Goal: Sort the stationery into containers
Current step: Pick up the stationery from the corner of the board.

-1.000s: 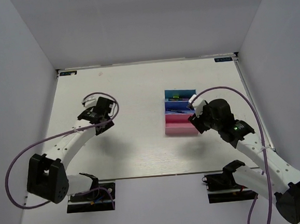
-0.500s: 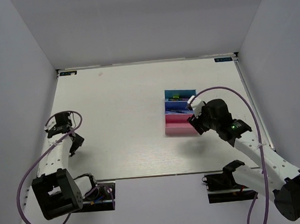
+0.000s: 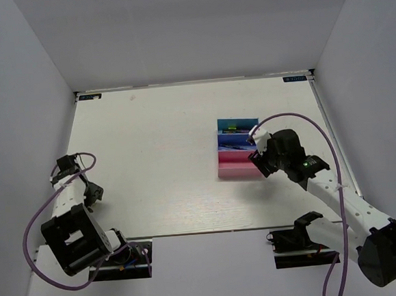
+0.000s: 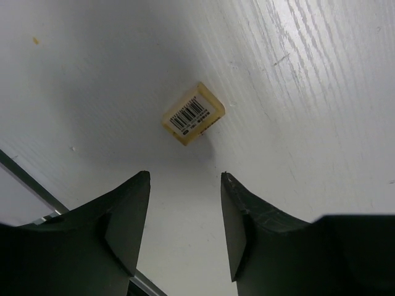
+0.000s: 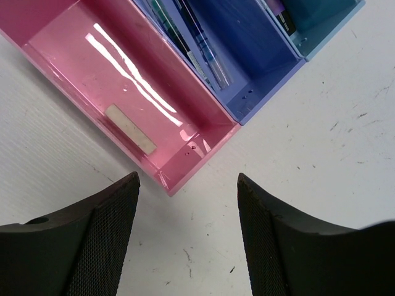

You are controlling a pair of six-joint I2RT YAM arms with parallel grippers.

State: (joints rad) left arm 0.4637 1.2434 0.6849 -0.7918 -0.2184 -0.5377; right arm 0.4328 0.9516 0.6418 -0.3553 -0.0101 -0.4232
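Left end effector [image 4: 185, 179] swung back to left edge of surface [image 4: 308, 92]: jaws apart, empty, tan eraser [image 4: 193, 114] lying just ahead. Right end effector [image 5: 188, 182] released beside pink tray [image 5: 62, 49]. Your next grab: eraser.

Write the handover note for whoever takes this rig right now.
Left gripper: open, empty, above the tan eraser on the table.
Right gripper: open, empty, over a corner of the pink tray.
Done: whitish eraser in pink tray; pens in blue tray; highlighter in cyan tray.
To do: tan eraser, probably bound for the pink tray.
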